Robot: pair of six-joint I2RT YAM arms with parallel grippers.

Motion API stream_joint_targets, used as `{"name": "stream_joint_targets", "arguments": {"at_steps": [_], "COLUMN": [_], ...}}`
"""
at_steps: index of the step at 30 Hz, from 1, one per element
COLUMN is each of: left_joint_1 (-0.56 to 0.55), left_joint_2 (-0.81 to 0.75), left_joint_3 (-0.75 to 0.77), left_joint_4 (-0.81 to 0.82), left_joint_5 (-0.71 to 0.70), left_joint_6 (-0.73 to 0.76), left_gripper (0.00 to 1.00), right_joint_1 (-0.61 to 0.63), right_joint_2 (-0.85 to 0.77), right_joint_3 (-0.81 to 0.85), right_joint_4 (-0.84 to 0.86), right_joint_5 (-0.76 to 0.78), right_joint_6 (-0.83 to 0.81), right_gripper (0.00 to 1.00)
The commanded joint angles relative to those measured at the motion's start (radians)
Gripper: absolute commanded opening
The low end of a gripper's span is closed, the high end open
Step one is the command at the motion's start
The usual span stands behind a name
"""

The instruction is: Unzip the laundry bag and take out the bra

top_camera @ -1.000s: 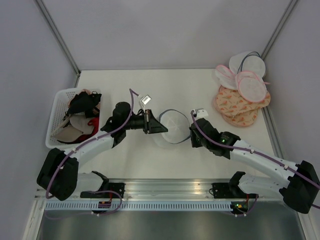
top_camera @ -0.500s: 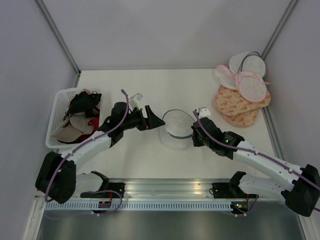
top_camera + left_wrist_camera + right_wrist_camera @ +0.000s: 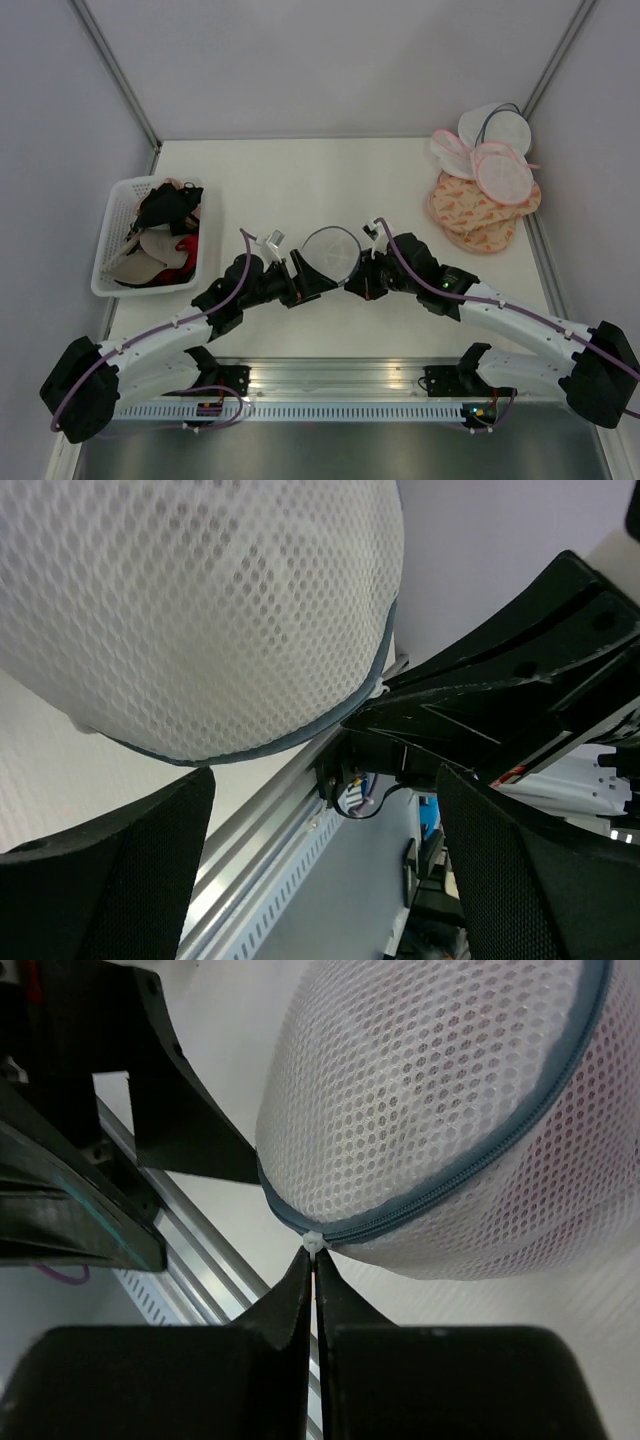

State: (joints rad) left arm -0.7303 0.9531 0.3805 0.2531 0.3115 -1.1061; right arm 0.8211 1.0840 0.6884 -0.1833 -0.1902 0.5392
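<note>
Grippers meet above the table. The right gripper point(image 3: 313, 1260) is pressed together, nipping the small white pull point(image 3: 313, 1242) of the bag point(image 3: 430, 1110). The left gripper point(image 3: 308, 278) is spread wide just beside it. Between them the bag stands tipped on edge: a round dome of white mesh with a grey zip rim and something pinkish inside. Farther off are a basket point(image 3: 112, 215) on the left and a pile of bags point(image 3: 485, 190) on the right.

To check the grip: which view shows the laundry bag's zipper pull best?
The right wrist view: the white zipper pull sits at the tip of the shut right hand. The left wrist view shows mostly mesh and rim of the laundry bag; too small from above.
</note>
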Motion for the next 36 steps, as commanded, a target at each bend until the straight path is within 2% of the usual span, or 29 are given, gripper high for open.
{"name": "stream_joint_targets", "arguments": {"at_steps": [1,7,11,16,22,25,28,29,31,32,33,34,36], "left_joint_1": [-0.064,-0.139,-0.144,-0.144,-0.146,-0.144,-0.144,-0.144,-0.144,-0.144,-0.144,-0.144,-0.141], "left_joint_2": [0.039,0.027,-0.014,-0.005,0.127,0.193,0.188,0.167,0.139,0.119,0.090,0.075,0.041], "left_joint_3": [0.006,-0.057,-0.092,-0.089,-0.013,-0.012,-0.035,-0.041,-0.049,-0.048,-0.045,-0.035,-0.025], "left_joint_4": [0.083,0.110,0.080,0.127,0.225,0.281,0.317,0.318,0.287,0.261,0.238,0.191,0.149], "left_joint_5": [-0.026,-0.159,-0.355,-0.482,-0.431,-0.410,-0.431,-0.440,-0.474,-0.485,-0.494,-0.511,-0.526], "left_joint_6": [-0.145,-0.274,-0.322,-0.368,-0.376,-0.386,-0.379,-0.377,-0.359,-0.354,-0.339,-0.330,-0.293], "left_gripper": [0.94,0.93,0.93,0.93,0.93,0.89,0.72,0.56,0.36,0.19,0.13,0.02,0.02], "right_joint_1": [0.001,0.001,0.013,0.050,0.110,0.142,0.164,0.168,0.173,0.173,0.173,0.173,0.173], "right_joint_2": [0.002,-0.013,-0.041,-0.059,-0.047,-0.024,-0.007,-0.009,-0.013,-0.018,-0.022,-0.024,-0.021], "right_joint_3": [0.014,-0.007,-0.026,-0.047,-0.102,-0.109,-0.102,-0.098,-0.092,-0.081,-0.075,-0.061,-0.043], "right_joint_4": [0.090,0.088,0.091,0.082,0.174,0.214,0.202,0.187,0.145,0.115,0.098,0.079,0.013], "right_joint_5": [-0.037,-0.028,-0.037,-0.031,-0.028,-0.020,-0.003,0.014,0.041,0.067,0.083,0.096,0.146], "right_joint_6": [0.036,0.047,0.039,0.031,0.074,0.084,0.082,0.074,0.070,0.067,0.059,0.056,0.047], "right_gripper": [0.00,0.00,0.00,0.01,0.00,0.00,0.00,0.01,0.00,0.00,0.00,0.00,0.00]}}
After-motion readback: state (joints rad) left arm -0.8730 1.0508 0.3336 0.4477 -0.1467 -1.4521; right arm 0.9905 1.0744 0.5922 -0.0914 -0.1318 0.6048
